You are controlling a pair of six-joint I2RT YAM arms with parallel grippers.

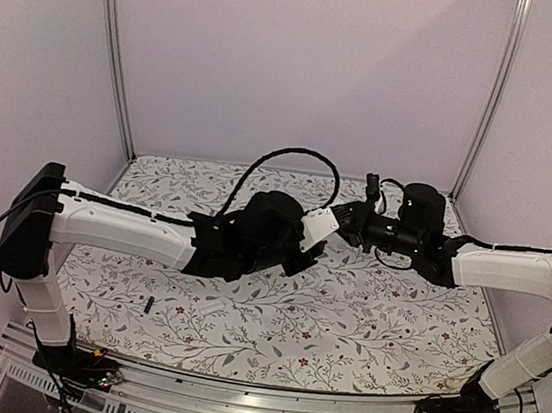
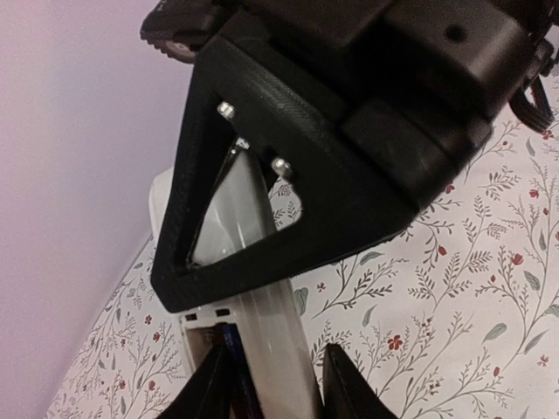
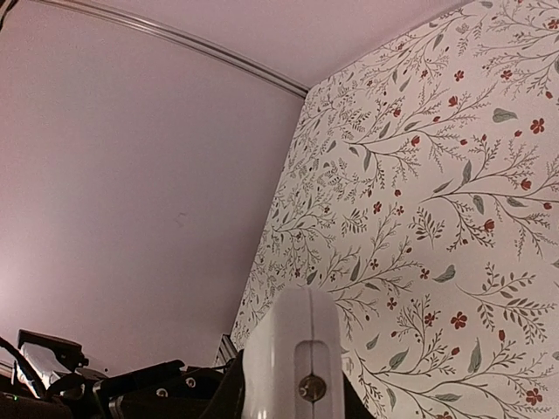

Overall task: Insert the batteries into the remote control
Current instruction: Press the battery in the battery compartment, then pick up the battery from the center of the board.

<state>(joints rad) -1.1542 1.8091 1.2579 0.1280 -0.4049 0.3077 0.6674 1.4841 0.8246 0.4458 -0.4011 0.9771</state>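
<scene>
Both end effectors meet above the middle of the table [image 1: 393,322], well up from its flowered surface. From the left side comes the left end effector [image 1: 310,243], and it is pinching the remote control [image 1: 319,226]. In its wrist view the two dark fingers [image 2: 210,388] stand tight on either side of the white bar, which runs up and away from the camera. In that same view the open back of the remote control [image 2: 271,323] shows a recess with something dark blue inside, low beside the left finger. I cannot tell what it is.

From the right side comes the right end effector [image 1: 347,218], and it reaches the other end of the bar. Its black triangular finger frame [image 2: 349,175] lies across the bar in the left wrist view. In the right wrist view a white rounded end with a small screw [image 3: 293,349] sits between two dark finger edges. This seems to be the end of the remote control, and the right end effector seems pressed onto it, though only a little of the fingers is seen.

One battery [image 1: 146,304] lies alone on the table, near the front left, well apart from both end effectors. It is a small black stick, lying flat under the left arm.
</scene>
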